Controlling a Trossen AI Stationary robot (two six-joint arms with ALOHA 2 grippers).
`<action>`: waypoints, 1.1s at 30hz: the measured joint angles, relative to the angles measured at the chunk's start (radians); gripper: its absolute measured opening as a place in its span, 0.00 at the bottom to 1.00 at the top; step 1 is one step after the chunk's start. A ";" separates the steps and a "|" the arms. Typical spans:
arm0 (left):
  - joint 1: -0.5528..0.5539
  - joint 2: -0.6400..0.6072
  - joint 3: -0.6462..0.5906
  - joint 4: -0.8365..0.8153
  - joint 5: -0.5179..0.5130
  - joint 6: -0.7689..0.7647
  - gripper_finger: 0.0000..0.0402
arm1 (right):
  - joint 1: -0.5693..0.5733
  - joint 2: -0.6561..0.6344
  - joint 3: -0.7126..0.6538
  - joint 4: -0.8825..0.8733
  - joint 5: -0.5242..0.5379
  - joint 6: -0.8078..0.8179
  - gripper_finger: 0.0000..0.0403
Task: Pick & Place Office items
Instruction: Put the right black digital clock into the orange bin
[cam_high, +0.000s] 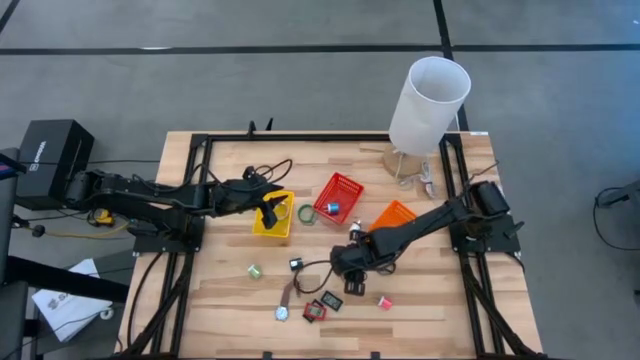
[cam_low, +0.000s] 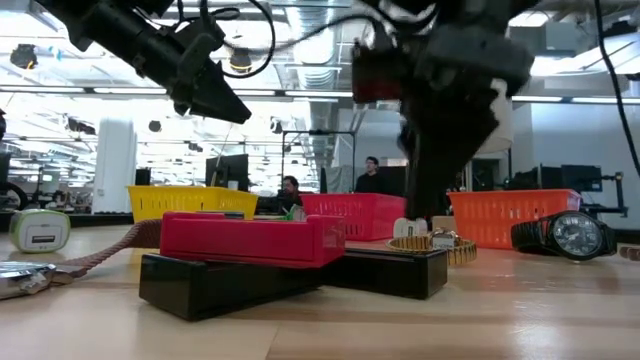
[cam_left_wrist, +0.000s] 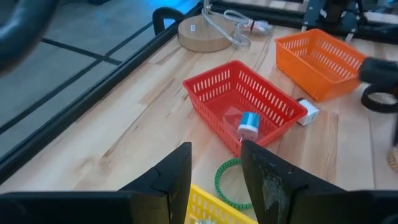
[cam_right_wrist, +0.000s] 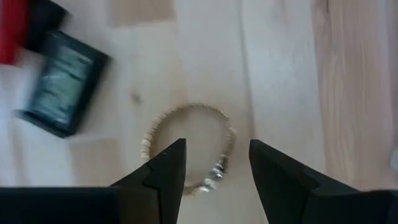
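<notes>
— Over the bench (cam_high: 430, 300), where are your grippers?

— My right gripper (cam_right_wrist: 212, 163) hangs low near the bench's middle, pointing straight down. Its fingers (cam_right_wrist: 163, 168) stand apart with nothing between them. Right under the gap lies a beaded bracelet (cam_right_wrist: 186, 149), flat on the wood and not gripped. Beside it sits a small black case (cam_right_wrist: 61, 84).

— And the left one?

— My left gripper (cam_left_wrist: 214, 177) hovers above the yellow basket (cam_high: 272, 222). Its fingers are apart too, and I carry nothing there. Past them I see a green ring (cam_left_wrist: 225, 185) on the wood, between the yellow basket and the red basket (cam_left_wrist: 245, 102).

— What sits in the red basket?

— One small blue and white piece (cam_left_wrist: 248, 124). The orange basket (cam_left_wrist: 320, 53) stands just beyond it, with a little white block (cam_left_wrist: 307, 112) on the wood between the two.

— Where are the other items?

— Scattered on the front half of the bench. A red box (cam_low: 250, 238) rests on a black one (cam_low: 230, 280) close to the low camera. A black watch (cam_low: 565, 237) lies by the orange basket. A green-edged white bit (cam_low: 38, 230) sits off to the side, and a brown strap (cam_low: 95, 255) runs along the wood. A pink bit (cam_high: 384, 301) lies near my right arm.

— Anything behind?

— A tall white cylinder (cam_high: 428, 105) stands at the back edge.
</notes>
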 joint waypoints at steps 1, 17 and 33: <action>0.000 0.000 0.000 0.000 0.000 0.000 0.34 | -0.006 0.015 0.000 0.008 0.000 0.000 0.42; 0.000 0.000 0.000 0.028 0.000 0.006 0.34 | -0.030 0.020 0.002 -0.007 -0.019 -0.018 0.42; 0.000 0.000 0.000 0.030 0.000 0.007 0.34 | -0.010 -0.030 0.002 -0.173 -0.040 -0.036 0.42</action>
